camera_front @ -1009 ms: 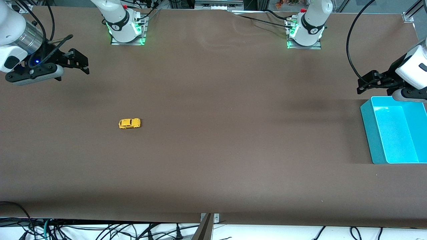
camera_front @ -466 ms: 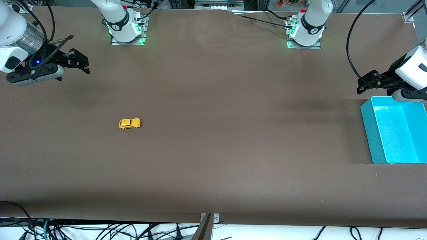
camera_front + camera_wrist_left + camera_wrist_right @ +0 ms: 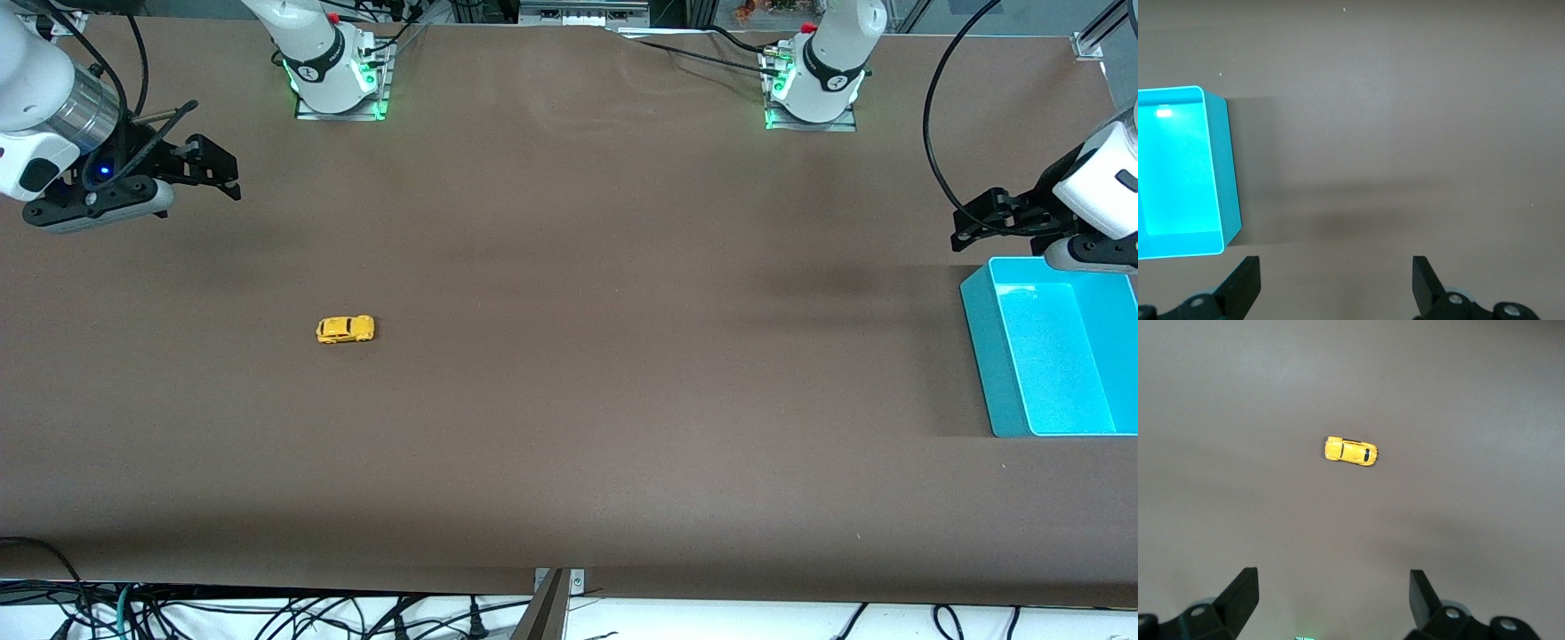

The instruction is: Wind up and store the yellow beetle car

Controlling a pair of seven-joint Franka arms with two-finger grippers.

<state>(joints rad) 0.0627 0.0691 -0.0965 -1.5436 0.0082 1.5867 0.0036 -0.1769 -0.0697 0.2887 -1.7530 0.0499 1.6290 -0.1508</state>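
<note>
Counting what lay before us, we found one yellow beetle car [image 3: 345,329], one turquoise bin [image 3: 1053,418], two arms and two end effectors. Everything sat on a plain brown counter [image 3: 587,418] with faint ripples near the arm bases, and loose black cables hung along its edge nearest the front camera.

We saw the yellow beetle car standing on its wheels toward the right arm's end of the counter, well apart from the bin, which sat at the left arm's end. It was tiny, bright yellow and rounded, with dark windows and black wheels, lying lengthwise along the counter.

We noted the right end effector [image 3: 209,169] hanging in the air over bare counter at its own end, fingers spread apart and holding nothing. In its wrist view the car [image 3: 1351,451] showed ahead of the spread fingertips [image 3: 1241,593].

We found the left end effector [image 3: 978,222] waiting in the air just beside the bin [image 3: 1228,187], likewise spread wide and empty.
</note>
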